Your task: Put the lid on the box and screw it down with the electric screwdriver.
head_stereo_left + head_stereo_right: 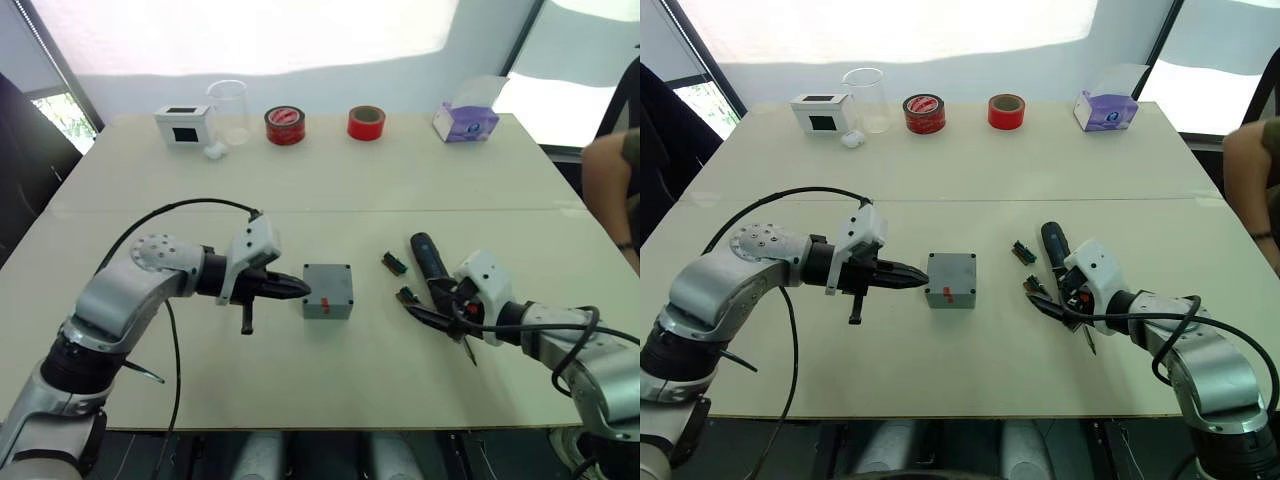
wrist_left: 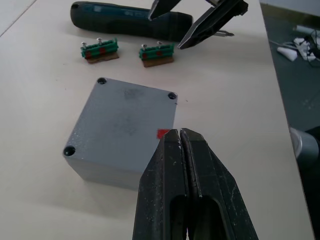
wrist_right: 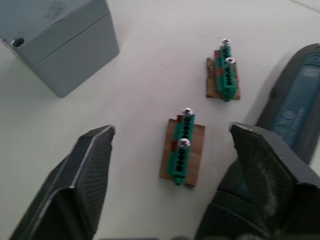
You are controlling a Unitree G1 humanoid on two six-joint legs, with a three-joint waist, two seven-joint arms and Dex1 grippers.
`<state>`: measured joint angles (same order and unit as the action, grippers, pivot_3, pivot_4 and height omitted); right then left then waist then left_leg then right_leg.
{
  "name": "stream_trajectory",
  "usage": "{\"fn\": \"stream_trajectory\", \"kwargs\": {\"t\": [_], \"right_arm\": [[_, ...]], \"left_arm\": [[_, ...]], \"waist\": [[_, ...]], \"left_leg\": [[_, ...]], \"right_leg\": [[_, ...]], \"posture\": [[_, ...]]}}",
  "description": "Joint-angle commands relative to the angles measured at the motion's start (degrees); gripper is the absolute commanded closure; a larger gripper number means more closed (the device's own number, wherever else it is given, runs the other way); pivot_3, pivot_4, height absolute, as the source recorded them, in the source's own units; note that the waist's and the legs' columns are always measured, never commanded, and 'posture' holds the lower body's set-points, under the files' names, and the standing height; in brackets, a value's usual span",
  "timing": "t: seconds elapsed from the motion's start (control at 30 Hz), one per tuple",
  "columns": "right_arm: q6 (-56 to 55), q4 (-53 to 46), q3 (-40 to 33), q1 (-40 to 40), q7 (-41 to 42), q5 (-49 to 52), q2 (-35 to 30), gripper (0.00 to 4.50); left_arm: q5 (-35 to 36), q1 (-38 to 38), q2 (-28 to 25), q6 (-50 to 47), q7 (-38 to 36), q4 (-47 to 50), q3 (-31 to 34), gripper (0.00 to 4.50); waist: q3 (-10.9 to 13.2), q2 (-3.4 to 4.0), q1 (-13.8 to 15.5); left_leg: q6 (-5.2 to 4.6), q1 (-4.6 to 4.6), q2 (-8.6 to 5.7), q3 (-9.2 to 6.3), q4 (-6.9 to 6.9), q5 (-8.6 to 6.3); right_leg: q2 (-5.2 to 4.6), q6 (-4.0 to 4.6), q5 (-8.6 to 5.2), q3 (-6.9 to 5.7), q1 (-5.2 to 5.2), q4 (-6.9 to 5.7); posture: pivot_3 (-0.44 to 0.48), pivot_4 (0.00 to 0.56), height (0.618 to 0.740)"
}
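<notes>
Grey box (image 1: 328,291) with a small red mark, on a cream table (image 1: 300,180). Black electric screwdriver (image 1: 428,256) beside two green pieces (image 3: 181,148). Two red tape rolls (image 1: 285,126) and a purple tissue box (image 1: 465,122) far back.

Box (image 2: 122,132): matt grey, cast-metal look, faint scuffs on the lid (image 2: 127,112), which is seated on it
Electric screwdriver (image 2: 127,21): dark plastic body, slight sheen
Two small green pieces (image 3: 181,148): glossy green plastic with bright metal screw heads, each on a brown card-like backing
Left gripper (image 2: 182,145): black, matt, speckled with wear
Surface (image 1: 400,180): pale, smooth, matt
Tape rolls (image 1: 285,125): glossy red
Beaker (image 1: 229,110): clear, glassy
Tissue box (image 1: 465,122): printed card
</notes>
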<state>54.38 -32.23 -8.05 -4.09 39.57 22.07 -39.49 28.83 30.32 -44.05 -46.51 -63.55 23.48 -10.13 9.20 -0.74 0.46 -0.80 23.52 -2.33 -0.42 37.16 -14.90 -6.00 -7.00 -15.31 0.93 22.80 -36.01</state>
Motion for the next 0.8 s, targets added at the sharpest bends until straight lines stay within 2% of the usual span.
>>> {"fn": "stream_trajectory", "kwargs": {"t": [0.03,0.1,0.2,0.23,0.27,0.7,0.77,0.8], "right_arm": [[0.5,-1.2,0.6,-1.4,-1.9,0.4,-0.1,0.03],[0.8,-0.8,1.3,-1.5,-2.6,0.1,-0.5,0.03],[1.0,-0.3,1.9,-1.5,-3.5,-0.4,-1.3,0.67],[1.1,-0.1,2.2,-1.6,-3.6,-0.5,-1.6,1.12],[0.9,0.0,2.4,-1.5,-3.7,-0.6,-2.0,1.36],[2.4,0.6,3.0,-1.7,-5.6,0.1,-1.6,1.36],[2.2,0.6,3.0,-1.6,-5.8,-0.1,-1.7,1.88],[2.1,0.6,3.1,-1.6,-5.8,-0.2,-1.8,1.98]], "left_arm": [[1.2,-1.2,-0.3,0.3,1.0,3.7,0.7,4.5],[1.4,-1.7,-0.1,0.2,1.6,4.4,0.8,4.5],[1.6,-2.0,0.1,-0.1,2.6,4.9,1.0,4.5],[1.7,-2.1,0.1,0.0,2.9,5.0,1.0,4.5],[1.7,-2.2,0.1,-0.1,3.2,5.1,1.0,4.5],[2.0,-2.5,-0.4,0.6,4.4,5.1,0.8,4.5],[1.9,-2.4,-0.3,0.7,4.4,5.0,0.6,4.5],[1.8,-2.3,-0.3,0.8,4.4,4.9,0.5,4.5]], "waist": [[0.0,-0.01,0.2],[0.0,-0.03,0.3],[0.0,-0.03,0.2],[0.0,-0.03,0.2],[0.0,-0.02,0.2],[0.0,-0.03,0.2],[0.0,-0.03,0.2],[0.0,-0.03,0.2]], "left_leg": [[0.0,0.0,0.0,0.0,0.01,0.0],[0.0,0.0,0.0,0.0,0.02,0.0],[-0.01,0.0,0.0,0.0,0.03,0.0],[-0.01,0.0,0.0,0.0,0.03,0.0],[-0.01,0.0,0.0,0.0,0.03,0.0],[-0.01,0.0,0.0,0.0,0.04,0.01],[-0.02,0.0,0.0,0.0,0.04,0.01],[-0.02,0.0,0.0,0.0,0.04,0.01]], "right_leg": [[0.0,0.0,0.0,-0.01,-0.01,0.0],[0.0,0.01,0.0,-0.03,-0.03,0.01],[0.0,0.01,-0.01,-0.03,-0.04,0.01],[0.02,0.01,-0.01,-0.03,-0.03,0.01],[0.03,0.01,-0.01,-0.03,-0.03,0.01],[0.14,0.0,0.0,-0.08,-0.04,0.0],[0.14,-0.01,0.0,-0.09,-0.04,0.0],[0.15,0.0,0.0,-0.09,-0.04,0.0]], "posture": [[0.0,0.15,0.74],[0.0,0.15,0.74],[0.0,0.15,0.74],[0.0,0.15,0.74],[0.0,0.15,0.74],[0.0,0.15,0.74],[0.0,0.15,0.74],[0.0,0.15,0.74]]}}
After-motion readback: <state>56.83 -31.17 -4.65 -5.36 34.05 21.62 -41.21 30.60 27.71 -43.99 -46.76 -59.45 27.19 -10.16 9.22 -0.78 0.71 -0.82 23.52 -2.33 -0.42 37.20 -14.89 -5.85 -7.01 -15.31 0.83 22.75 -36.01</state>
